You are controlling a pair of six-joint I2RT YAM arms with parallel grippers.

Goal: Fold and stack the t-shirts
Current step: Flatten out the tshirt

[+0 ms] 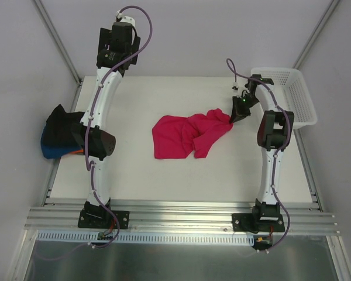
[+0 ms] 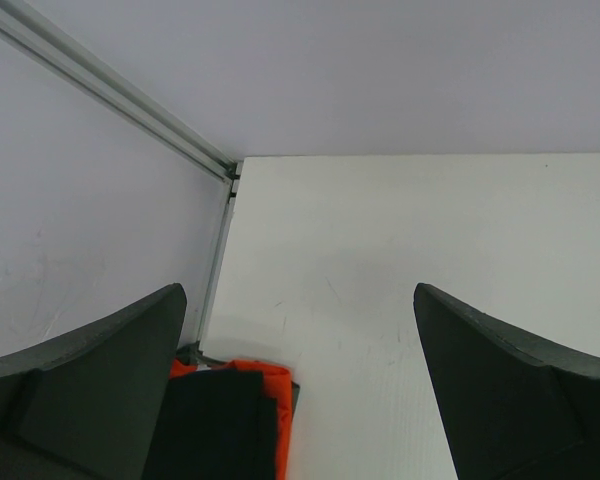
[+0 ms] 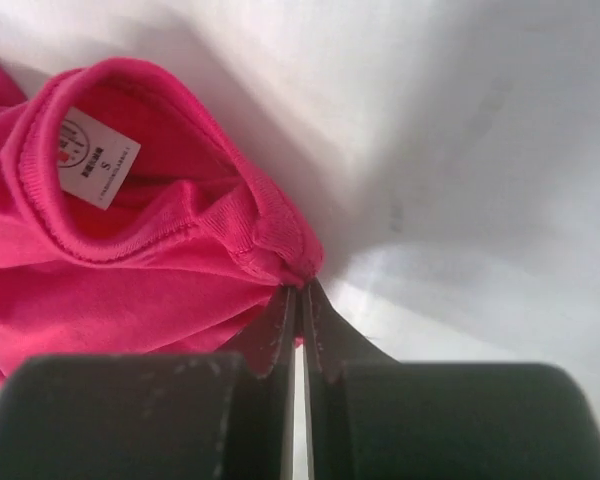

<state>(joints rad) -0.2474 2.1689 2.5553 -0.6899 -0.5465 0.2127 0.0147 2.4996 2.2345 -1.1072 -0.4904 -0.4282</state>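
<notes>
crimson-pink t-shirt (image 1: 184, 136) is lying crumpled at table (image 1: 164, 181) centre, unfolded, plain cloth w/ ribbed neckband. in right wrist view the collar (image 3: 160, 215) is showing a white size label (image 3: 95, 158) marked "s". long axis is running approx left-right in top view, rising slightly toward the far right. collar end is pointing at the right arm and the bulkier body end at the left arm.

right gripper (image 1: 234, 117) is pinching the neckband edge, fingers (image 3: 275, 325) nearly together on the cloth. left gripper (image 2: 295, 295) is spread wide, gripping nothing, raised above the table's far-left area.

black shirt (image 1: 61, 126), blue shirt (image 1: 47, 146) and orange shirt (image 1: 76, 152) are sitting piled at the table's left edge. white mesh basket (image 1: 298, 88) is sitting at the far-right corner.
</notes>
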